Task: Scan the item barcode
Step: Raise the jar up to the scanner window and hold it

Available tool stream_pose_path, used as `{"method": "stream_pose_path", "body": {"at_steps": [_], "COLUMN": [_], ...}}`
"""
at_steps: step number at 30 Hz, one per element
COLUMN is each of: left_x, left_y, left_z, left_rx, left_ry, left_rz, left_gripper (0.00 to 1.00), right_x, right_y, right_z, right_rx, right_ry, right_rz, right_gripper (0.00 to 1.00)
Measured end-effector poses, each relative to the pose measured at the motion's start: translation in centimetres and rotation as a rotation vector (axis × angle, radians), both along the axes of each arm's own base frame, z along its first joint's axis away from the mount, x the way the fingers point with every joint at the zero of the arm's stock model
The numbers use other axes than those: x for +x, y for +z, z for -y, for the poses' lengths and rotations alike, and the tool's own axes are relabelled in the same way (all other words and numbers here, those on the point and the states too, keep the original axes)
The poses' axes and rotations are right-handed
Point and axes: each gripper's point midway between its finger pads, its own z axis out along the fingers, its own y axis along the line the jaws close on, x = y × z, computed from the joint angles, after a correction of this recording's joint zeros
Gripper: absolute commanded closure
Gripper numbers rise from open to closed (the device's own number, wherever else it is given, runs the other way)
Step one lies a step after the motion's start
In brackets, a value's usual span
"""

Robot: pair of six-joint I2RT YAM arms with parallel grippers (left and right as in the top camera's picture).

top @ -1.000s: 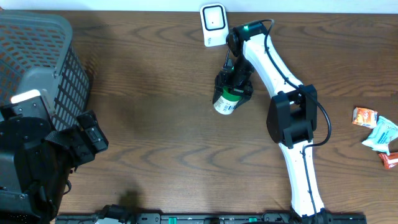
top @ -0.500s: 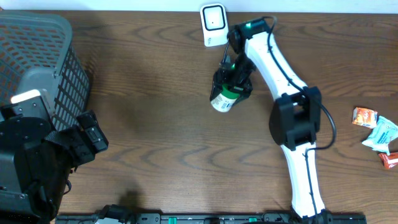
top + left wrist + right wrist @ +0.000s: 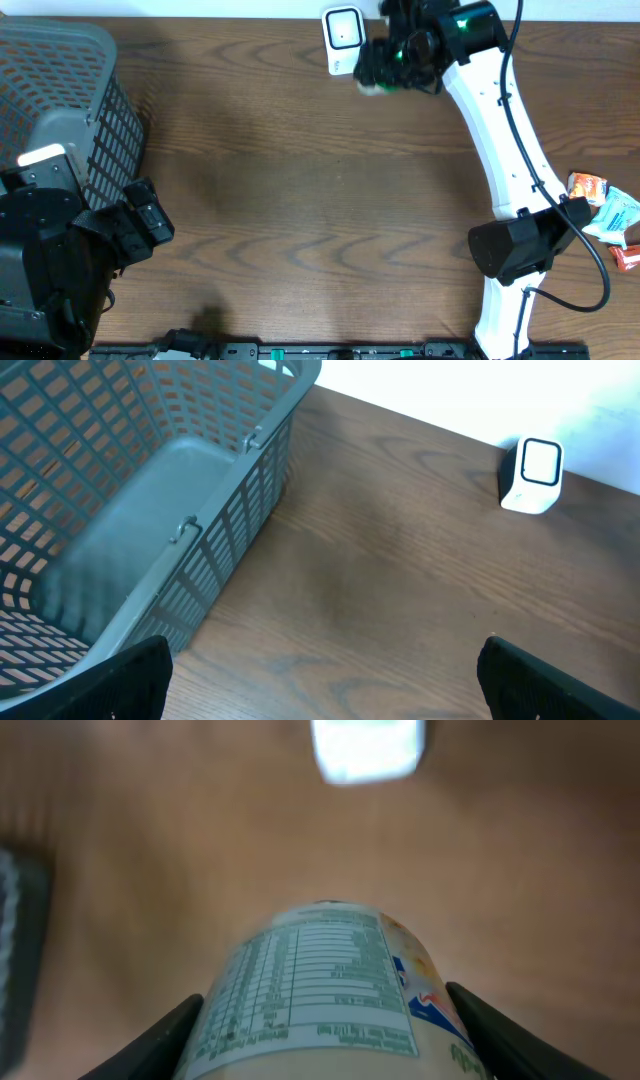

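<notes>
The right claw [image 3: 398, 62] grips the labelled bottle [image 3: 325, 985] at the worktop's [image 3: 300, 180] 12 o'clock, just beside the scanner [image 3: 342, 38], while the left claw [image 3: 318, 690] gapes wide at 8 o'clock.

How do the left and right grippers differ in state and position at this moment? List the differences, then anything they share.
1. The left gripper has its jaws wide open and empty; the right gripper is shut on a bottle.
2. The left gripper sits beside the basket, far from the scanner; the right gripper holds the bottle close to the scanner.
Shared: both have dark two-finger jaws, and both wrist views take in the scanner.
</notes>
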Motion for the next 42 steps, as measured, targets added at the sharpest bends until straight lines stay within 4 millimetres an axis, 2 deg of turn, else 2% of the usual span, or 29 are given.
{"method": "stream_pose_path", "body": {"at_steps": [6, 9, 16, 18, 28, 32, 37, 42], "left_x": [0.0, 0.0, 0.0, 0.0, 0.0, 0.0, 0.0, 0.0], "left_y": [0.0, 0.0, 0.0, 0.0, 0.0, 0.0, 0.0, 0.0], "left_z": [0.0, 0.0, 0.0, 0.0, 0.0, 0.0, 0.0, 0.0], "left_rx": [0.000, 0.000, 0.000, 0.000, 0.000, 0.000, 0.000, 0.000], "left_ry": [0.000, 0.000, 0.000, 0.000, 0.000, 0.000, 0.000, 0.000], "left_rz": [0.000, 0.000, -0.001, 0.000, 0.000, 0.000, 0.000, 0.000], "left_gripper": [0.02, 0.02, 0.02, 0.02, 0.02, 0.02, 0.02, 0.02], "right_x": [5.3, 7.8, 13.5, 14.6, 18.8, 19.9, 20.7, 21.0], "right_y": [1.8, 1.9, -0.8, -1.6, -2.7, -4.6, -7.8, -9.9], "right_z": [1.0, 0.7, -0.8, -1.1, -3.0, -4.5, -6.3, -6.0], "right_rx": [-0.064, -0.078, -0.111, -0.112, -0.100, -0.120, -0.164, -0.229], "right_ry": [-0.094, -0.116, -0.084, -0.079, -0.060, -0.045, -0.013, -0.020], "right_rz": [0.226, 0.315, 0.468, 0.495, 0.676, 0.726, 0.760, 0.757], "right_gripper": [0.64, 0.64, 0.63, 0.63, 0.64, 0.66, 0.70, 0.71]}}
